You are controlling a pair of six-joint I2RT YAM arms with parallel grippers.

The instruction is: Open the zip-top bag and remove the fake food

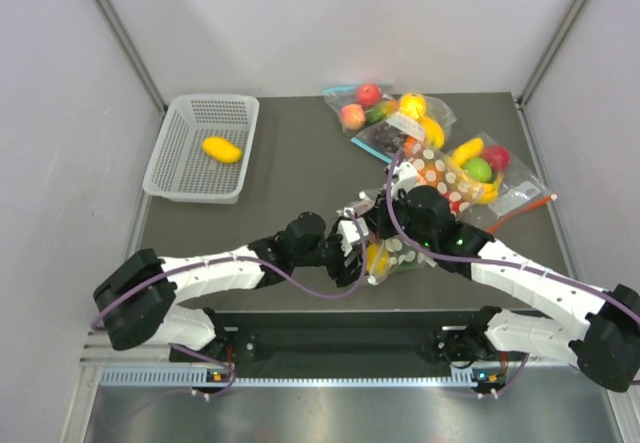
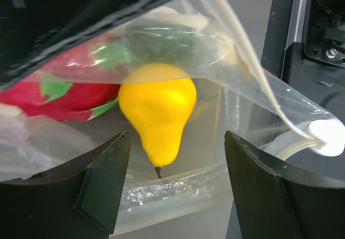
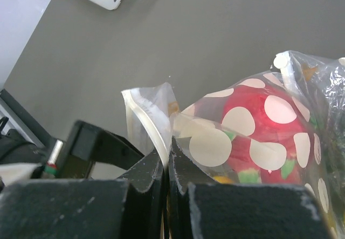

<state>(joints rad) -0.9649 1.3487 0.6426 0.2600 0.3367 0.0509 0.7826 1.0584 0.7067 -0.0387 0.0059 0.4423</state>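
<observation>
**Top view.** The two arms meet over the near middle of the tabletop [image 1: 300, 173], with the bag [image 1: 385, 260] between them. Yellow food [image 1: 376, 257] shows through the film. The left claw [image 1: 352, 235] is at the bag's left side and the right claw [image 1: 388, 211] at its far side. How far either is open cannot be told from here. A white basket [image 1: 178, 181] stands at the far left with one yellow piece [image 1: 221, 149] in it. Other bags [image 1: 440, 153] of toy fruit lie at the far right, apart from both claws.

**Left wrist view.** The left claw [image 2: 177, 142] stands wide, one finger on each side of the bag's lower part, and pinches nothing. Inside the bag a yellow pear [image 2: 159, 109] hangs stem down between the fingers. A red piece [image 2: 70, 96] with green leaves lies just to one side of it. The zip strip [image 2: 172, 191] runs across below the pear.

**Right wrist view.** The right claw [image 3: 167, 166] is closed tight on a fold of the dotted film at the bag's edge. The red piece shows through the white dots just beyond the fingers. Bare tabletop lies behind, and a corner of the basket is at the upper left.
</observation>
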